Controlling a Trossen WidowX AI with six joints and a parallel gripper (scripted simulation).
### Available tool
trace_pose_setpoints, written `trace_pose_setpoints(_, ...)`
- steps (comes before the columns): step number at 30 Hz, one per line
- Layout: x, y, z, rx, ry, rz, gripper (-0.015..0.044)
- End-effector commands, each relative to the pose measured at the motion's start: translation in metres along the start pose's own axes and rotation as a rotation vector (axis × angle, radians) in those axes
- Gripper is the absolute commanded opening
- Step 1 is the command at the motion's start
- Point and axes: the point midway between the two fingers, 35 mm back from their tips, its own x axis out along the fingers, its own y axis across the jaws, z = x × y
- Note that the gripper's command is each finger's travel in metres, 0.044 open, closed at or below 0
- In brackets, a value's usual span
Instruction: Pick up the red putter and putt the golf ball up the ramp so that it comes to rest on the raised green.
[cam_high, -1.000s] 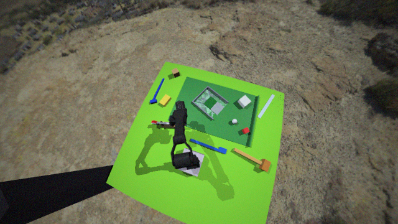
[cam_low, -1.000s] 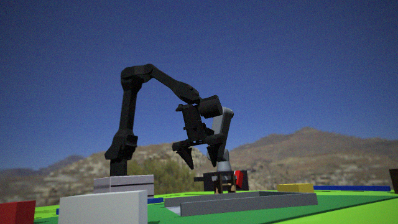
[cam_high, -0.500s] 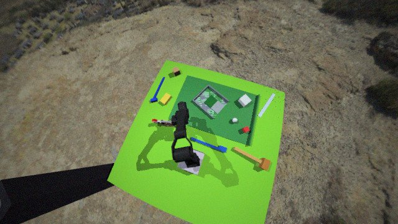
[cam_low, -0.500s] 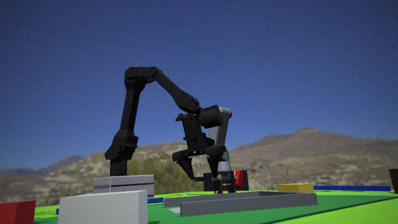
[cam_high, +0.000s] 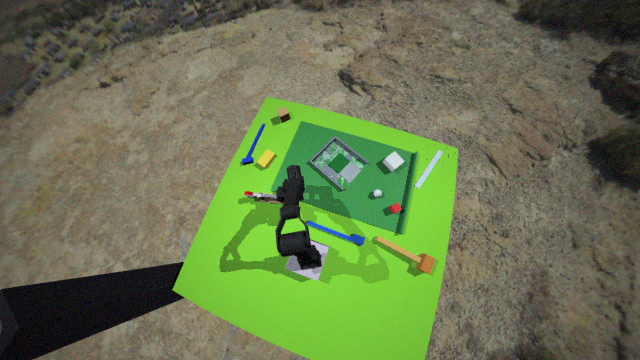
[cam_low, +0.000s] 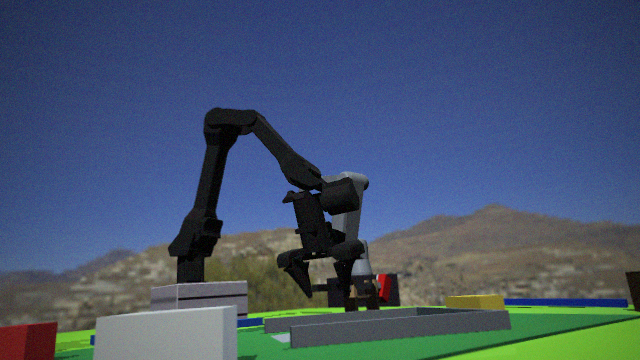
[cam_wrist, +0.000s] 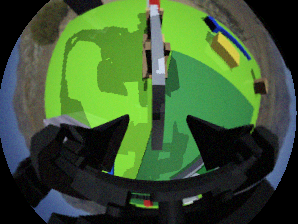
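Note:
The red putter (cam_high: 257, 195) (cam_wrist: 157, 63) lies on small brown supports on the light green mat, left of the dark green course (cam_high: 350, 205). Its red head (cam_low: 384, 286) points away from the arm's base. My gripper (cam_low: 322, 277) (cam_wrist: 158, 117) is open and empty. It points down a little above the putter's grey shaft, with one finger on each side. In the top view the arm hides the fingers. The white golf ball (cam_high: 377, 193) rests on the dark green course. The raised green (cam_high: 339, 162) sits in a grey frame (cam_high: 320, 167) (cam_low: 400, 325) with a grey ramp (cam_high: 351, 173).
On the course stand a white cube (cam_high: 393, 161) (cam_low: 165, 332) and a red cube (cam_high: 395, 208) (cam_low: 27, 340). A blue putter (cam_high: 335, 233) and a wooden mallet (cam_high: 405, 254) lie near the base. Another blue putter (cam_high: 254, 144), a yellow block (cam_high: 266, 158) (cam_low: 475, 301) and a brown block (cam_high: 283, 114) lie far left.

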Motion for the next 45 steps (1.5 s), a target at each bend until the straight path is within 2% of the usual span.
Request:
trace_pose_setpoints(1, 0.009, 0.003, -0.003, -0.003, -0.002, 0.010, 0.0440)
trace_pose_setpoints(10, 0.016, 0.003, -0.004, -0.003, -0.002, 0.010, 0.0440)
trace_pose_setpoints(26, 0.013, 0.001, -0.004, 0.001, 0.001, 0.004, 0.0020)
trace_pose_setpoints(29, 0.013, 0.001, -0.004, 0.001, 0.001, 0.004, 0.0000)
trace_pose_setpoints(35, 0.006, 0.000, -0.002, 0.001, 0.001, 0.004, 0.0000)
trace_pose_setpoints(45, -0.064, -0.003, 0.018, 0.001, 0.001, 0.004, 0.0000)
